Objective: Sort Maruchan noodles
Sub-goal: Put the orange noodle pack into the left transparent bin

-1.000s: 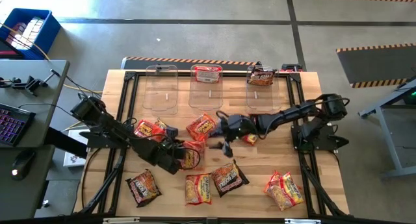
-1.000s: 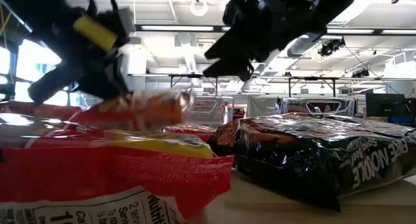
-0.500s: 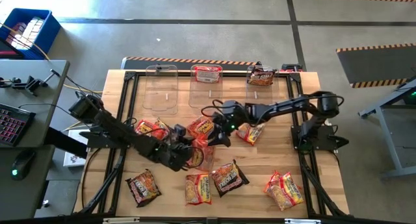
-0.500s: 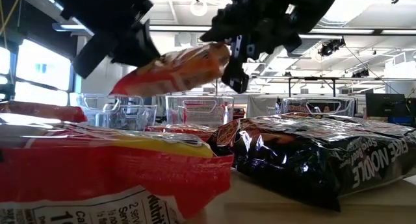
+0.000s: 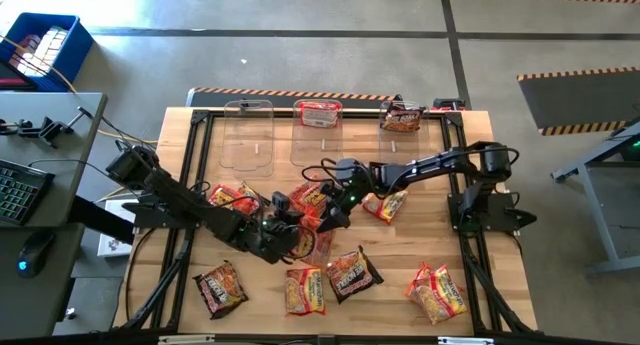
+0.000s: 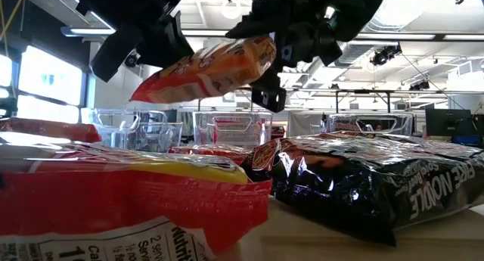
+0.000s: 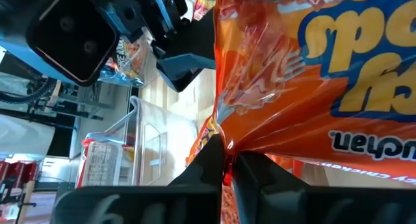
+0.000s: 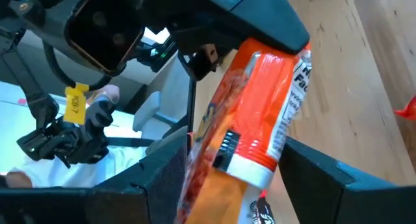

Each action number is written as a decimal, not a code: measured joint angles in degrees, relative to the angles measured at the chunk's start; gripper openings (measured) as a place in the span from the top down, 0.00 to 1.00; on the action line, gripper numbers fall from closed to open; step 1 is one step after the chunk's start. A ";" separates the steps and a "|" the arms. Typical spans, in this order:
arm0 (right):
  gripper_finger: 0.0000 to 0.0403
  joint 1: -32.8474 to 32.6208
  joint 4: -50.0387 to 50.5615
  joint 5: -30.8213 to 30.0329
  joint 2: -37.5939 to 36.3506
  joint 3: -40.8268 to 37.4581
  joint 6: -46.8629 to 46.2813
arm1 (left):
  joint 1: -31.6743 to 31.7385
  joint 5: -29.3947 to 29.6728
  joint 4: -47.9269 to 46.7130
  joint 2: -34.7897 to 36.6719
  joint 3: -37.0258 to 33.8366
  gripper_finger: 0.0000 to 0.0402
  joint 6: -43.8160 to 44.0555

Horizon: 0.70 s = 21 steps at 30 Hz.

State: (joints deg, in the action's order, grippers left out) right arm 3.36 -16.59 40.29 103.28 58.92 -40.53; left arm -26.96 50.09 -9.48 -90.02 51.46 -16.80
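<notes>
a: status of the left gripper?

b: fingers pressed together on the crimped end of an orange-red noodle packet, which is held up off the table near its middle. the low view shows the packet tilted, clear of the packets below.

a: status of the right gripper?

b: fingers spread wide, one on each side of the other end of the same packet. the right wrist view shows the packet between the two fingers; whether they press it cannot be told.

a: location of the remaining noodle packets?

b: three clear bins stand in a row along the far edge. the middle bin holds a red-and-white packet; the bin toward the right edge holds a dark packet; the bin toward the left edge shows no packet. loose packets: one orange-red left of the grippers, one just right of them. along the near edge: a dark packet, an orange one, a dark one, and a pair toward the near right corner.
</notes>
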 joint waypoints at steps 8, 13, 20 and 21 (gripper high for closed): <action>0.56 -0.90 -0.94 0.10 1.77 0.01 -0.80 | 0.00 -0.05 0.39 -0.02 0.00 1.00 0.00; 0.66 -1.87 -1.32 -0.30 2.05 0.00 1.04 | -0.11 -0.31 0.59 -0.02 0.00 1.00 0.11; 0.73 -2.21 -1.36 0.27 1.35 -0.04 6.05 | -0.78 -3.94 -2.63 4.17 0.07 0.89 8.84; 0.73 -2.21 -1.30 0.49 1.01 -0.07 7.04 | -0.81 -5.02 -4.23 5.63 -0.22 0.88 12.29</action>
State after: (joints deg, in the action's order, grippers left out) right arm 1.15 -17.89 40.77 104.29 58.85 -33.48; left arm -27.77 45.07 -13.72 -84.39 51.24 -4.51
